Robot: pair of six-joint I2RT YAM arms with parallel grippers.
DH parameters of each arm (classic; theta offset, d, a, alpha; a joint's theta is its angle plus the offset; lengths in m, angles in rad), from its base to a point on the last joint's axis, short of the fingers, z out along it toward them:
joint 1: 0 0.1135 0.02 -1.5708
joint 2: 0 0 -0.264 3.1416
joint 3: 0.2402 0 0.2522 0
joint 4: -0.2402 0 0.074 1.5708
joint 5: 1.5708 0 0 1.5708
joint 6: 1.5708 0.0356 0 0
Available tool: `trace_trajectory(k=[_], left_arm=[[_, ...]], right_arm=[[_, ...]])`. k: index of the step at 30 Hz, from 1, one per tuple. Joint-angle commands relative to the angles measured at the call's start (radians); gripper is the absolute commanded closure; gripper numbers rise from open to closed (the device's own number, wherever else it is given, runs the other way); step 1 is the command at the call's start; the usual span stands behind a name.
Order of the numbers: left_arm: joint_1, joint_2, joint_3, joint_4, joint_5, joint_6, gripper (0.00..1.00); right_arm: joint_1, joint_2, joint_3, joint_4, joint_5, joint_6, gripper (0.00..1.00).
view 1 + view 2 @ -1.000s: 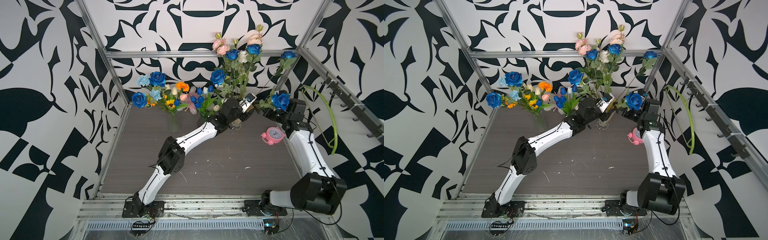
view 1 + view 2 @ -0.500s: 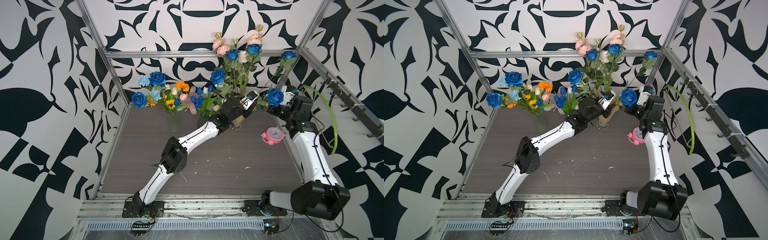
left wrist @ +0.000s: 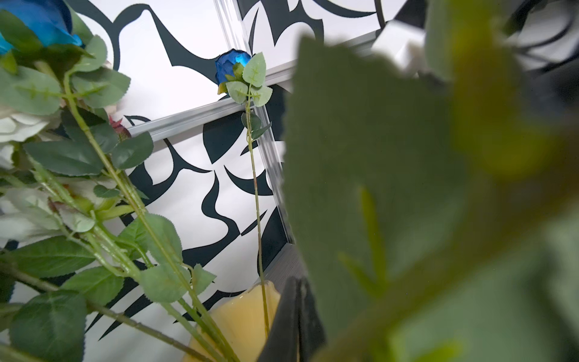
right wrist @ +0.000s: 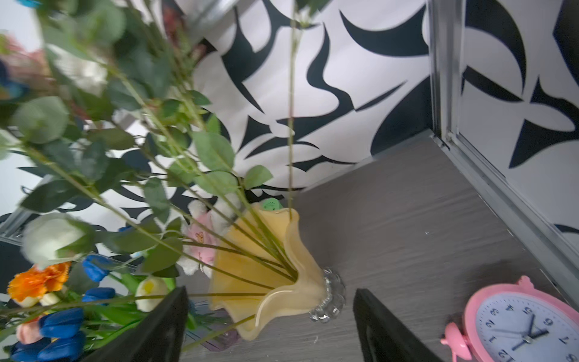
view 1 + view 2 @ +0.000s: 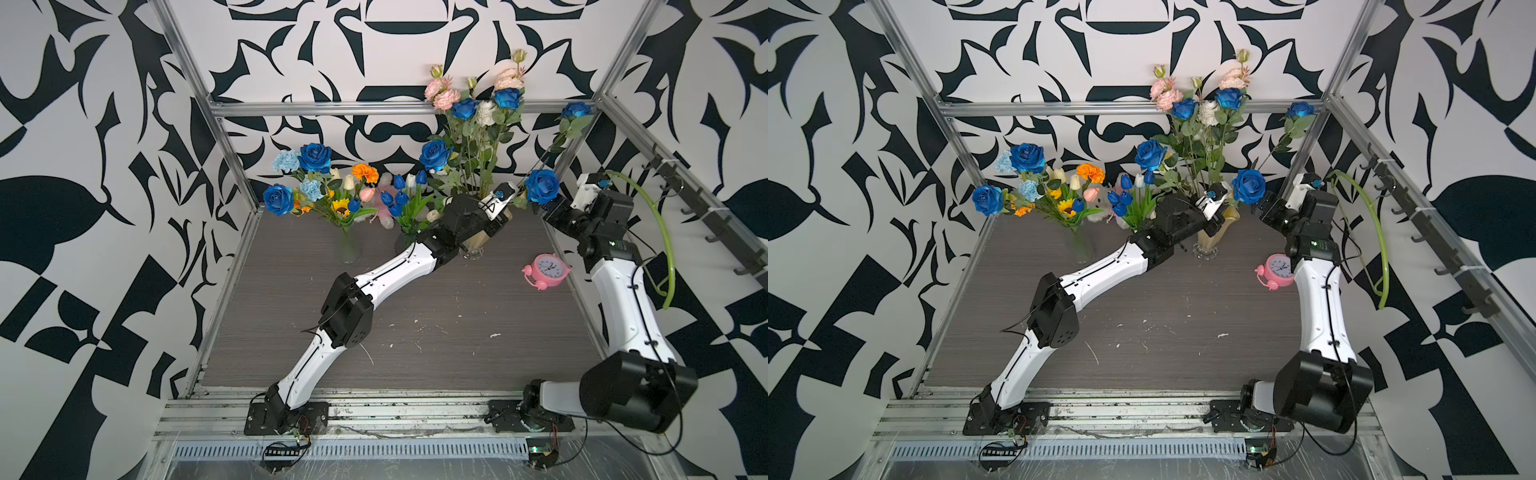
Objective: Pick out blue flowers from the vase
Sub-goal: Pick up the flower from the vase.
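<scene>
On the grey surface [image 5: 415, 316], a pink alarm clock [image 5: 546, 269] stands beside the right arm. Beyond it, the left pincer [image 3: 296, 285] is closed tight at the rim of the yellow vase [image 5: 1210, 239]; I cannot tell whether it has a stem. A blue rose [image 5: 542, 185] shows between it and the right pincer [image 4: 271, 291], whose jaws gape wide and empty. More blue roses [image 5: 464, 109] rise from the vase behind.

fig: l arm [image 5: 1100, 270] extends to yellow vase [image 5: 1208, 239] w/ tall stems [image 5: 1196, 166] | blue rose [image 5: 1249, 186] just beside r gripper [image 5: 1264, 202] | pink clock [image 5: 1277, 268] on tabletop [image 5: 1183, 316], near r arm [image 5: 1320, 299]
</scene>
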Motion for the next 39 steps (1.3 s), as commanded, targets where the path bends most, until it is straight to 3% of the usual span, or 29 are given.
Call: trace_trajectory(k=[1, 9, 17, 25, 29, 39], left_arm=[[-0.004, -0.098, -0.002, 0.009, 0.048, 0.009, 1.0], [-0.019, -0.206, -0.004, -0.072, 0.108, 0.041, 1.0], [-0.046, -0.379, -0.037, -0.229, 0.138, 0.084, 1.0], [-0.069, -0.587, -0.075, -0.574, 0.123, 0.098, 1.0], [-0.118, -0.676, -0.077, -0.767, 0.023, 0.136, 1.0], [-0.198, -0.666, -0.054, -1.282, -0.513, 0.18, 1.0]], right_arm=[[-0.004, 0.102, 0.092, -0.068, -0.06, -0.021, 0.24], [0.001, 0.207, 0.148, -0.112, -0.108, -0.083, 0.32], [0.047, 0.266, 0.19, -0.091, -0.135, -0.121, 0.32], [0.096, 0.353, 0.257, -0.158, -0.098, -0.18, 0.34], [0.098, 0.37, 0.277, -0.195, -0.079, -0.209, 0.37], [0.121, 0.368, 0.318, -0.253, -0.037, -0.245, 0.58]])
